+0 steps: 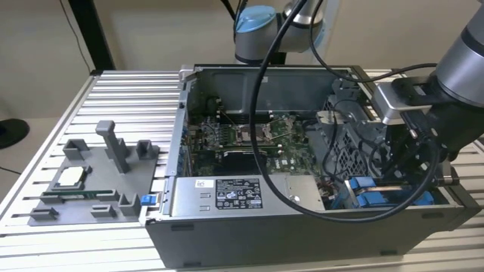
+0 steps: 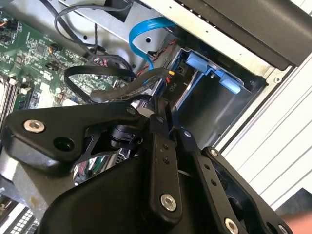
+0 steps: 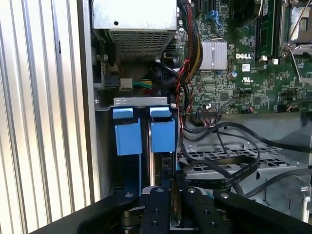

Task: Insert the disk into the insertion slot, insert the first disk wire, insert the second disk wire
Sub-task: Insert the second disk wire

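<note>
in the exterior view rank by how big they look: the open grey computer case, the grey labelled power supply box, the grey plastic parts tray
1. Open grey metal computer case
2. Grey plastic parts tray on the slatted table
3. Grey labelled power supply box

Tray and box look close in size, so their order is unsure.

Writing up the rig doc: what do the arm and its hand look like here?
Exterior view: silver-grey tubular arm with a light blue joint cap at the back; a black cable loops down from it. The wrist carries a silver camera block. In both wrist views the hand is matte black, built of flat linkage bars with silver screw heads.
</note>
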Robot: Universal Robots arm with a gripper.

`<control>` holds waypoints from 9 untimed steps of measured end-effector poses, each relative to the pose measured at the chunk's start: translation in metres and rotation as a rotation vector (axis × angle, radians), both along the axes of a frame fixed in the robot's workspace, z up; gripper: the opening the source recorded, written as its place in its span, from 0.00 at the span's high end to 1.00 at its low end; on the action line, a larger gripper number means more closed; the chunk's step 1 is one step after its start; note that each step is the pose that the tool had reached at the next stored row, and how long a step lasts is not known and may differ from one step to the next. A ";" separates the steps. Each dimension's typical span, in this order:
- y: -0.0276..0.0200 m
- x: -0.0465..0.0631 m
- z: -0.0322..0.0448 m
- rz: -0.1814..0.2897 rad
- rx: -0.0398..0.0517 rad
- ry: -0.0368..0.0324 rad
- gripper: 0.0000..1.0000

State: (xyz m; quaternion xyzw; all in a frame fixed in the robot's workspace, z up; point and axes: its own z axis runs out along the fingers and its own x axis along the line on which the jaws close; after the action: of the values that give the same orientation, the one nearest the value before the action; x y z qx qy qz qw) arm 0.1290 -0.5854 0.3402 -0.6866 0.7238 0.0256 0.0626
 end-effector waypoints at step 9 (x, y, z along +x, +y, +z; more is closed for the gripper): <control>0.0000 0.000 -0.0066 0.000 -0.0014 0.0000 1.00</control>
State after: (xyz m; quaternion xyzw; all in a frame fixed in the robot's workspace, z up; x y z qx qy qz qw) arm 0.1290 -0.5854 0.3336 -0.6867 0.7239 0.0252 0.0621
